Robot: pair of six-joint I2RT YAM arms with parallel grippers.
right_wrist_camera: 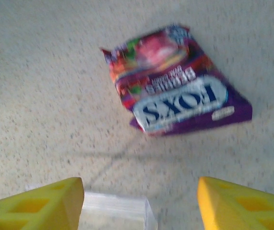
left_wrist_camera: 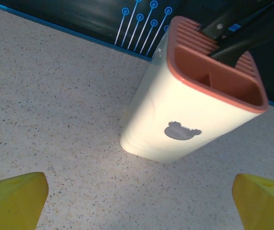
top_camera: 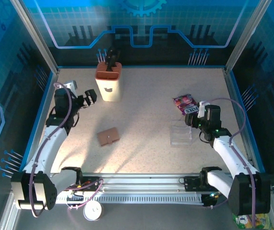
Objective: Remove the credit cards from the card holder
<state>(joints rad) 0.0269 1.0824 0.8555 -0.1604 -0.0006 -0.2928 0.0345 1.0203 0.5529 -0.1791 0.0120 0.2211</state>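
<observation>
While shut, card holder (top_camera: 108, 136): lay mid-table; extraction judged not begun.
Left gripper (top_camera: 89, 97): spread, empty.
Right gripper (right_wrist_camera: 140, 203): parted, empty.

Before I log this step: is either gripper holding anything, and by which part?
Nothing is held: the left gripper and the right gripper are both open.

LABELS | I read "FOX'S", upside down in my right wrist view, on the white panel of the purple snack packet (right_wrist_camera: 175, 91) | smaller print line next to it: too blurred to read | knife block (left_wrist_camera: 194, 108): grey bear-head emblem on its front
</observation>
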